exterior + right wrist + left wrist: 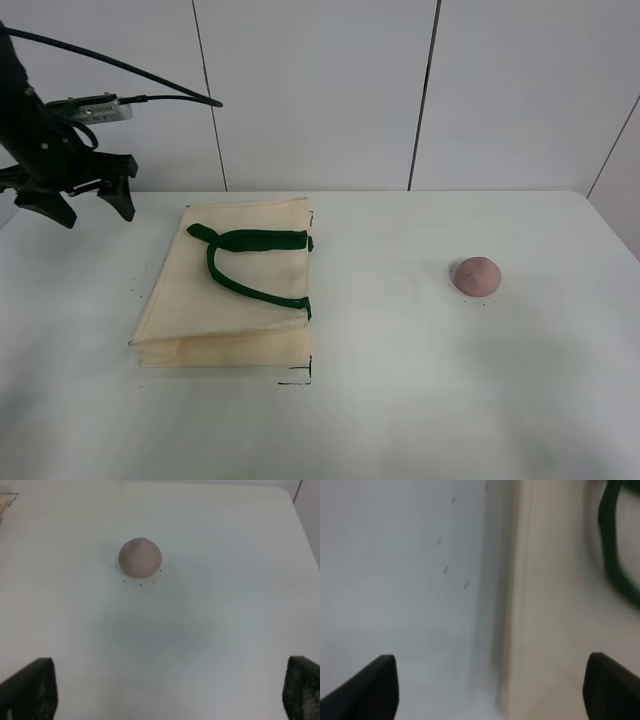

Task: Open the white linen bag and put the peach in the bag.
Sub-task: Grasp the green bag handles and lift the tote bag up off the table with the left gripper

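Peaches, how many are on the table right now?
1. The peach sits on the bare table, on the right side of the high view, well apart from the flat bag. None seem hidden.

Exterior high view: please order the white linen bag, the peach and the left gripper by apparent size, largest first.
1. white linen bag
2. left gripper (raised, maybe nearer the camera)
3. peach

Cream white linen bag [235, 300] with dark green handles [245, 262], dull pink-brown peach [476, 276], plain white counter [450, 400] with small black marks, black left tool [88, 205]
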